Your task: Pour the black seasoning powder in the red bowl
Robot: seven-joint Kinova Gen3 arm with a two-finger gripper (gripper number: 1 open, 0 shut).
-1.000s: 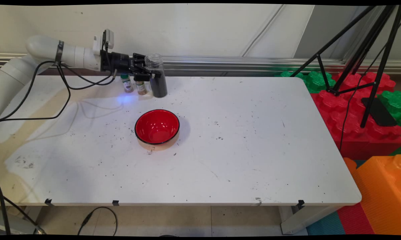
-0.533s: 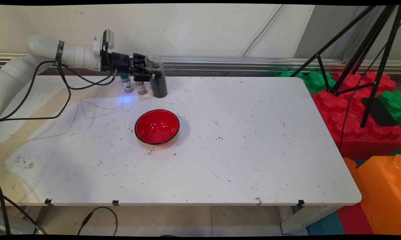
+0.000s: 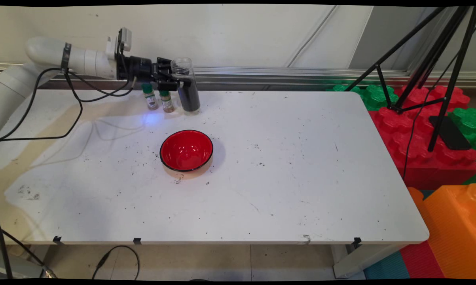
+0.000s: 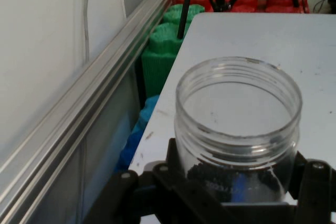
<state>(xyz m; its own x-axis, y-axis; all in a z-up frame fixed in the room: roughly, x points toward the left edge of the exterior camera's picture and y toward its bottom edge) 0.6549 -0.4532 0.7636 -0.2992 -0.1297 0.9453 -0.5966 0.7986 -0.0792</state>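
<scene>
Jar: clear, lidless jar (image 3: 185,84) with dark grains filling its lower part, upright, its base seemingly just off the surface (image 3: 285,166), up past the red bowl (image 3: 186,150) toward the wall.
Hand: black hand (image 3: 173,84) clamped round the jar's upper body, reaching in sideways from the bowl's far left.
Neighbours: two small green-capped spice bottles (image 3: 158,99) stood just beside the jar.
Progress: jar gripped; bowl looked empty.
</scene>
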